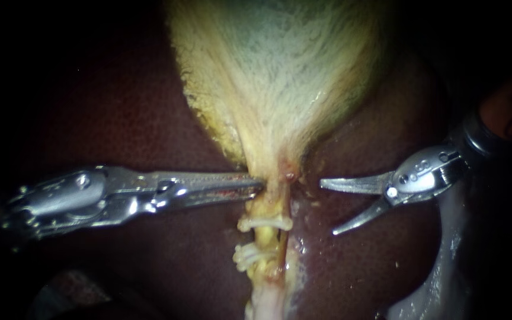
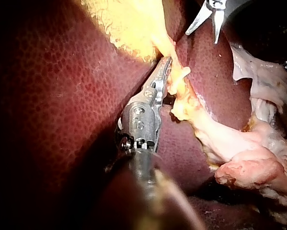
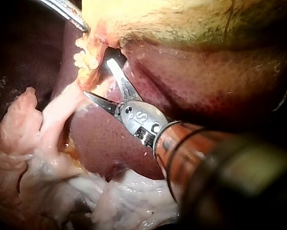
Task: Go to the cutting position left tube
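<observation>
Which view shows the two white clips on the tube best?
The endoscope view: the upper clip and the lower clip lie across the tube, whole and uncovered. The left wrist view shows them side-on, as pale stubs. The right wrist view shows only a pale cluster beside the tube.

1. Two tools are showing: the left tool (image 1: 259,185) and the right tool (image 1: 328,208), flanking the gallbladder (image 1: 280,71) neck.
2. One gallbladder is lying against one liver (image 1: 120,106).
3. Two white clips are sitting on the tube stalk (image 1: 265,240) beneath the gallbladder: a nearer clip (image 1: 265,223) and a farther clip (image 1: 249,256).
4. The stalk is not showing whether it is carrying one tube or two.
</observation>
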`<state>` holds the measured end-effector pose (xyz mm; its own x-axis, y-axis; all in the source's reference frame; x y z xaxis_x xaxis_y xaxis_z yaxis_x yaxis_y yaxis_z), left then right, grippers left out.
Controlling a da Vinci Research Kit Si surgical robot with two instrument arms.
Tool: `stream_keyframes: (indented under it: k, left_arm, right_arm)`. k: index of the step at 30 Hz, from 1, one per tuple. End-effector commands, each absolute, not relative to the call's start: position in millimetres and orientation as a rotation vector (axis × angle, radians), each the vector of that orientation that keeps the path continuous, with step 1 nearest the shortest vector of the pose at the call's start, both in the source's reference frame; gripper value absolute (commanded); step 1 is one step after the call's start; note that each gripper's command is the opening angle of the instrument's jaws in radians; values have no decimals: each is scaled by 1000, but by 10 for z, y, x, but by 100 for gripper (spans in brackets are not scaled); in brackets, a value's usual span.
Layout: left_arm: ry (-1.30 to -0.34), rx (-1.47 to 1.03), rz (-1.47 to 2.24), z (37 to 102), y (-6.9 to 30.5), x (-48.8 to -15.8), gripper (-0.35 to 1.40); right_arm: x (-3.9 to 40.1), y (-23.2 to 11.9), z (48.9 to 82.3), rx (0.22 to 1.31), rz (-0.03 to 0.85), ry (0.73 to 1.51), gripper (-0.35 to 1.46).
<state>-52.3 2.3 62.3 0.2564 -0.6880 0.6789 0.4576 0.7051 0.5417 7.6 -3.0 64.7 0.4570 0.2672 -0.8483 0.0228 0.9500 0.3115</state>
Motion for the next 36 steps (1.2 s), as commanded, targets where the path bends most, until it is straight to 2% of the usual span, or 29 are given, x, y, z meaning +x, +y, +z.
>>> stream_keyframes:
  k: [1, 6, 10, 15, 24, 36]
  left_arm:
    - [-1053, 254, -788, 621, 22, -522, -35]
    - [-1052, 253, -788, 615, 21, -505, -35]
    - [-1044, 235, -801, 605, 22, -479, -35]
    - [-1037, 224, -812, 596, 24, -453, -35]
    - [-1035, 222, -815, 591, 23, -448, -35]
    - [-1033, 219, -819, 573, 14, -449, -35]
  right_arm:
    - [77, -32, 647, 301, 151, 1092, 143]
    - [89, -48, 650, 335, 123, 1116, 143]
    - [108, -73, 659, 377, 98, 1124, 143]
    - [136, -105, 677, 457, 91, 1102, 140]
    - [165, -128, 705, 540, 93, 1079, 136]
    - [173, -129, 726, 544, 97, 1039, 133]
